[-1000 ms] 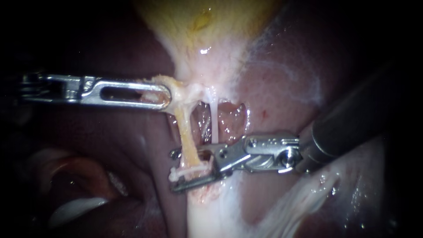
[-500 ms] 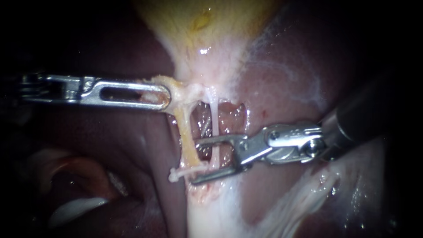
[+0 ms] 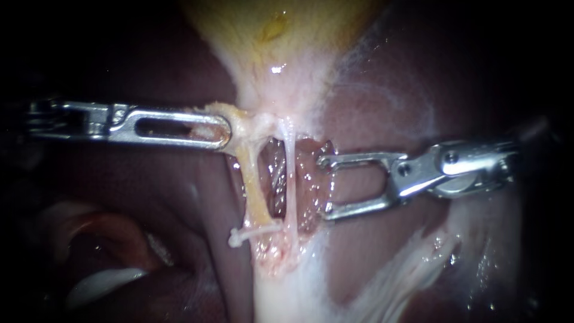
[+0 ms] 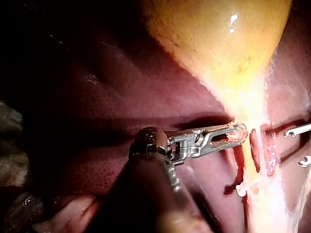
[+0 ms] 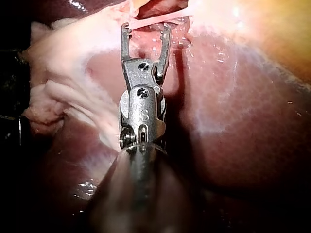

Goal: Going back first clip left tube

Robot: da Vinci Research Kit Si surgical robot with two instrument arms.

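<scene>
The yellow gallbladder (image 3: 281,36) narrows down to two pale tubes. The left tube (image 3: 256,191) carries a white clip (image 3: 245,233) across its lower end. A thinner right tube (image 3: 291,179) runs beside it. My left instrument (image 3: 222,133) comes in level from the left and is shut on the tissue at the gallbladder's neck, also seen in the left wrist view (image 4: 238,132). My right instrument (image 3: 324,186) stands to the right of both tubes with its jaws open and empty. In the right wrist view its jaws (image 5: 146,28) stop just short of a tube (image 5: 160,19).
Dark red liver (image 3: 382,119) surrounds the tubes on both sides. Raw red tissue (image 3: 276,173) shows in the window between the tubes. Whitish fatty tissue (image 3: 412,263) lies below the right instrument. Pale folds (image 3: 101,281) sit at lower left.
My right instrument has drawn back to the right, off both tubes, with its jaws still open. The white clip stays on the left tube. The left instrument has held still.
</scene>
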